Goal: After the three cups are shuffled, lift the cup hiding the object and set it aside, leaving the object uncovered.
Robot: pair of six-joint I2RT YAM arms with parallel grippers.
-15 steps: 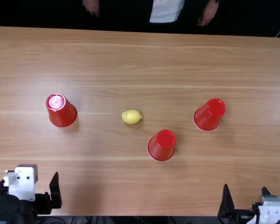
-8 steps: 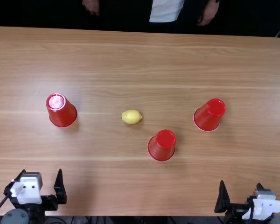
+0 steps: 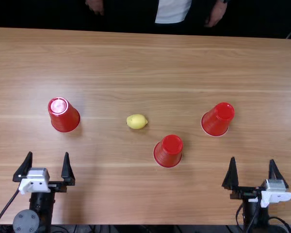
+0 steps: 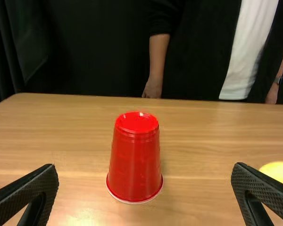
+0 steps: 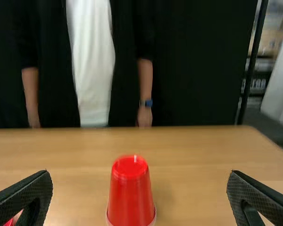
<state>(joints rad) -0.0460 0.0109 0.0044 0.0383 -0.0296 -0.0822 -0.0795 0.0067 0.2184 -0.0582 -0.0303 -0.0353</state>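
Light brown wooden table [image 3: 150,63], evenly lit. Black curtain [image 4: 70,47] hangs behind its far edge. A dark upright pole [image 5: 253,56] stands at the curtain's end.

Prob. lab: robot table [image 3: 145,58], black drapes [image 4: 19,42].

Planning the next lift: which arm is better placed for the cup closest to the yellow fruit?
Right, probably. That cup stands right of the middle, nearer the right gripper than the left gripper. Both have open, empty jaws, so nearness decides.
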